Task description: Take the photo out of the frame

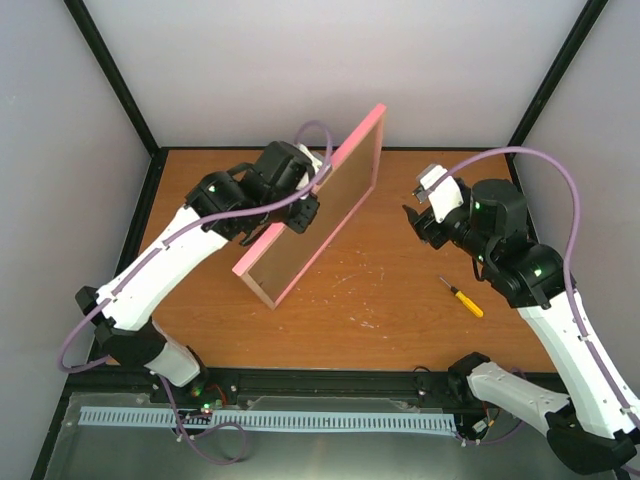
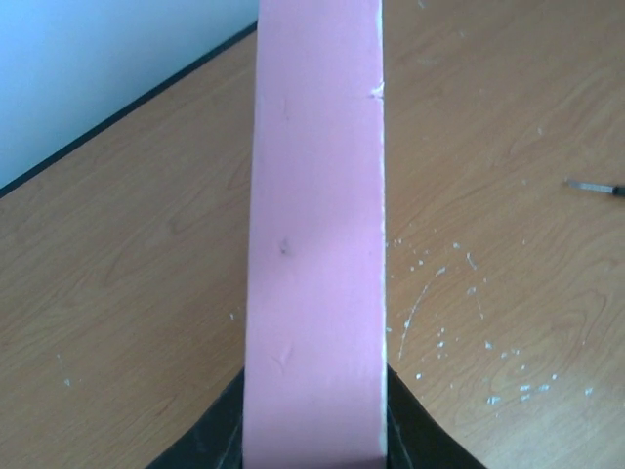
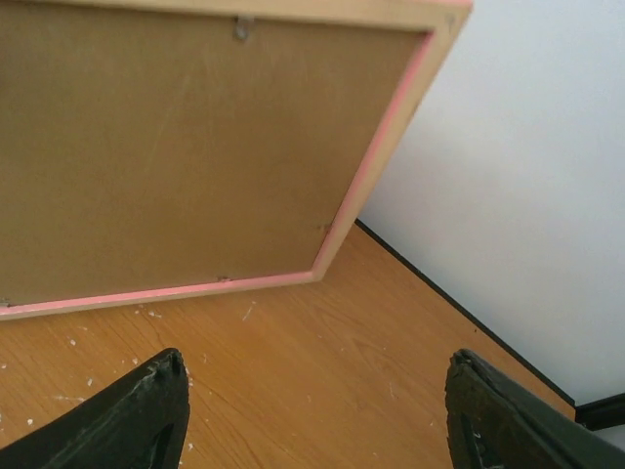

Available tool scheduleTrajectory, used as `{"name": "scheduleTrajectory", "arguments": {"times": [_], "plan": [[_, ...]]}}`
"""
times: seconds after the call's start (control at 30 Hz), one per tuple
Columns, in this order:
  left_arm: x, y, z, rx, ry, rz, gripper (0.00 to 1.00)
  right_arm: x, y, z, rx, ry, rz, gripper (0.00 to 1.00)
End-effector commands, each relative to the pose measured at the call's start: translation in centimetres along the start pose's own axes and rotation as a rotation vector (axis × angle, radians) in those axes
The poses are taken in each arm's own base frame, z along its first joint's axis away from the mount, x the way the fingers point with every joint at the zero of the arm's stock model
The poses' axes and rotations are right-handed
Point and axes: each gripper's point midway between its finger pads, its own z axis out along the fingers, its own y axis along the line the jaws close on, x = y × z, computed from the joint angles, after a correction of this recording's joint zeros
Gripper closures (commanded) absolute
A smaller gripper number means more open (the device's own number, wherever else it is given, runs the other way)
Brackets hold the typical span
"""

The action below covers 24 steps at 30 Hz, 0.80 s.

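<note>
Left gripper [image 1: 305,205] clamps the stiff, probably light frame [image 1: 352,145] by its top edge, while the right gripper [image 3: 312,391], at three o'clock, gapes before the backing board [image 1: 330,215], likely best levered at its rim.

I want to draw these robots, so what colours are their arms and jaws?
The left arm and right arm have smooth white shells with chunky black joints. A thin purple cable loops along each one. Small green lights glow on the right arm's joints. The jaws are dark, almost black, and rounded at the tips.
</note>
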Motion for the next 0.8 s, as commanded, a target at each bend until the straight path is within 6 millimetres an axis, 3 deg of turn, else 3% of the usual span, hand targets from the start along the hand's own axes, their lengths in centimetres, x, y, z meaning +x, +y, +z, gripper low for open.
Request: {"name": "scheduleTrajectory", "arguments": {"times": [0.0, 0.37, 0.77], "plan": [[-7.9, 2.8, -5.7, 0.04, -0.333, -0.177, 0.99, -1.0, -1.0, 0.1, 0.043, -0.055, 0.046, 0.3], [-9.3, 4.6, -6.7, 0.136, -0.416, -0.342, 0.99, 1.8, -0.3, 2.9, 0.009, -0.026, 0.168, 0.3], [-6.2, 7.0, -4.4, 0.304, -0.435, -0.543, 0.99, 6.2, -0.6, 6.0, -0.091, 0.04, 0.375, 0.3]]}}
